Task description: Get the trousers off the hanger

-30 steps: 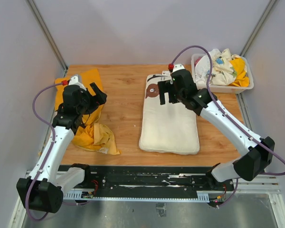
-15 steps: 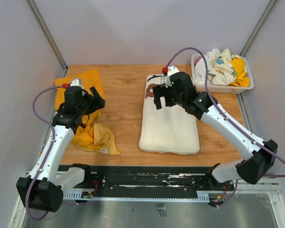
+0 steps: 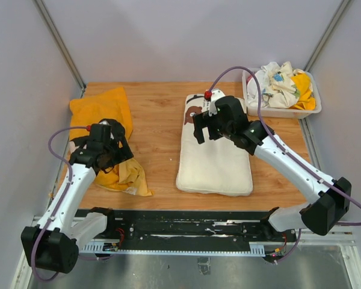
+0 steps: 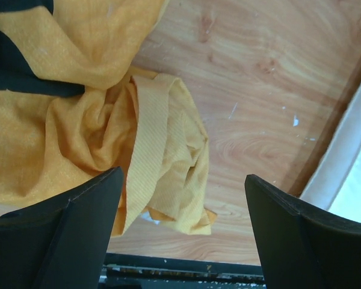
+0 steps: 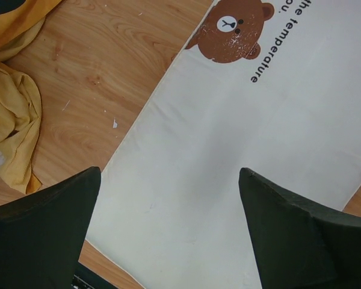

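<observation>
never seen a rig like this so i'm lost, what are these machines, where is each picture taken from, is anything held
Two robot arms are bolted at the near edge of a wooden table. The wide picture looks down from above and behind them; the other two come from a camera on each wrist, so the dark shapes there are that arm's own fingers. The left arm's fingers hang open over a crumpled yellow cloth. The right arm's fingers hang open over a cream cloth with a bear print. A bin of clothes sits at the far right. Nothing is held.

Bare wood btwn yellow garment & cream cloth; bin fills far-right corner.
</observation>
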Controlling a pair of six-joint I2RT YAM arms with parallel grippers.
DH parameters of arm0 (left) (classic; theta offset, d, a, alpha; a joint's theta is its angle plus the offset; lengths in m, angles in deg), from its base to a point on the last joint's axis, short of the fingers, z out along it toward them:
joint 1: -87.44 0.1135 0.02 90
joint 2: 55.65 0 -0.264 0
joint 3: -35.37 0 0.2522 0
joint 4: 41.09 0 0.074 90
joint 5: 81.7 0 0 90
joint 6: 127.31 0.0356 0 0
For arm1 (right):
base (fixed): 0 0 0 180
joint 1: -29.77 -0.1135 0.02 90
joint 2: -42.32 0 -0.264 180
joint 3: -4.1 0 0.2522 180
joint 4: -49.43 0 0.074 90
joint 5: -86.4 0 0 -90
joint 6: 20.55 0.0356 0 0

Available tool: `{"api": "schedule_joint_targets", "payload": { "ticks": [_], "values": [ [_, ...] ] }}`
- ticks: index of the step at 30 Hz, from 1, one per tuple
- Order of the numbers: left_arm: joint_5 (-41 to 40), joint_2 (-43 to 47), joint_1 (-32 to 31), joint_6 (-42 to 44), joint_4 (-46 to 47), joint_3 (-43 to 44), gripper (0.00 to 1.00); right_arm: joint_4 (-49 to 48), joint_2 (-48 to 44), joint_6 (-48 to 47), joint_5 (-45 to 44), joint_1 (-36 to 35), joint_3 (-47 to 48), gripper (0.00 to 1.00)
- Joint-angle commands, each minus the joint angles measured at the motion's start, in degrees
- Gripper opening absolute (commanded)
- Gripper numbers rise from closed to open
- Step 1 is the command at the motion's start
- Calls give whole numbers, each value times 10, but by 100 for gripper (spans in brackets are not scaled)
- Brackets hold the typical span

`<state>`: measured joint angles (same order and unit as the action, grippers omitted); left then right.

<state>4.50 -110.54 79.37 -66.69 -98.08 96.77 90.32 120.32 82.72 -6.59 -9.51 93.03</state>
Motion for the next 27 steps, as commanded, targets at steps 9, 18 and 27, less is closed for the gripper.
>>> {"api": "schedule_joint_targets", "payload": {
  "ticks": [9,18,27],
  "values": [
    [1,-123,-6,-9,5,-2,85,-18,-44,-4,-6,-10,-13,98],
    [-5,-215,-25,-1,24,2,58,-18,-57,-5,-17,-9,-28,98],
    [-3,-187,-31,-3,-43,113,1,-26,-47,-2,-4,-9,-36,98]
  ]
}}
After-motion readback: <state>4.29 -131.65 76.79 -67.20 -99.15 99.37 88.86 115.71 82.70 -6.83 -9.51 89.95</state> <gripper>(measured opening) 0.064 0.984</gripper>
